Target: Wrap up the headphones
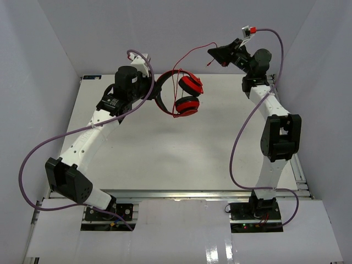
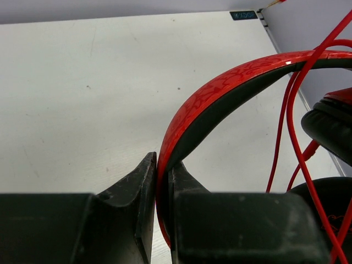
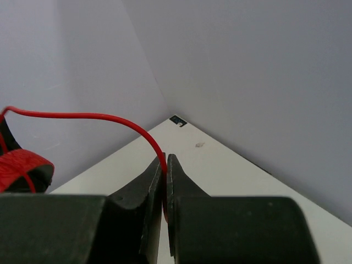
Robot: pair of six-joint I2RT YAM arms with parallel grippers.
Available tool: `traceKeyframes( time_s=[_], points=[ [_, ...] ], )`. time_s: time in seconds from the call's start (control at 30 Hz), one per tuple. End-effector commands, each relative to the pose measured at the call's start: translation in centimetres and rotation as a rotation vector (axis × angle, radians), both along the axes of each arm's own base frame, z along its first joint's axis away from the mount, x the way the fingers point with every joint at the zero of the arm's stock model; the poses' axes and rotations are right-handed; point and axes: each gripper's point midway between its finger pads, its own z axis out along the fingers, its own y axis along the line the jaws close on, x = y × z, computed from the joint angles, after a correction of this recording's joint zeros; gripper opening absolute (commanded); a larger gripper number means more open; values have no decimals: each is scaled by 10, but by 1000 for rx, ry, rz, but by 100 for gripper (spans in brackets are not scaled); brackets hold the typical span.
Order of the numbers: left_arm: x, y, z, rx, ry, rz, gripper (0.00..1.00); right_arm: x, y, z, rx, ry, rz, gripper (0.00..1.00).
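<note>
The headphones [image 1: 179, 94] hang clear of the tabletop [image 1: 165, 159], their headband [image 2: 220, 93] clamped edge-on in the left pincer [image 2: 159, 165]. The band is glossy red with a crackle pattern outside and black inside, and it arcs up and to the right from that pincer. Two round red ear cups [image 1: 189, 86] with black pads sit just right of the pincer, close together. A thin red cable [image 1: 192, 54] loops across the band and runs further right of the left pincer, pinched in the right pincer [image 3: 165, 159].
</note>
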Motion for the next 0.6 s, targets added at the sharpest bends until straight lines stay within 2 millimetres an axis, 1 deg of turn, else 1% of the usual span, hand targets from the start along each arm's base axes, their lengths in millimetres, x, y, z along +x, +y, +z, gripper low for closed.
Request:
traceKeyframes(
  time_s=[0.0, 0.07, 0.17, 0.3, 0.37, 0.4, 0.47, 0.53, 0.57],
  points=[
    [-13, 8, 37, -42, -93, 8, 0, -23, -13, 59, 52, -127, -1, 8],
    [-13, 7, 33, -39, -86, 3, 0, -20, -18, 58, 54, -122, -13, 8],
    [-14, 5, 32, -46, -81, -9, 0, -12, -21, 44, 24, -89, -38, 8],
    [-17, 7, 44, -58, -104, -5, 0, 1, -30, 20, -24, -53, -101, 8],
    [-18, 9, 51, -64, -116, 0, 0, 3, -33, 15, -65, -67, -138, 8],
    [-19, 10, 56, -69, -126, 3, 0, 1, -33, 14, -82, -85, -147, 8],
    [-20, 12, 66, -80, -143, 9, 0, -7, -26, 10, -127, -83, -157, 8],
    [-19, 19, 78, -90, -166, 43, 0, -12, -21, 1, -197, -116, -191, 8],
    [-19, 22, 84, -95, -179, 53, 0, -16, -18, -4, -201, -95, -188, 8]
  ],
)
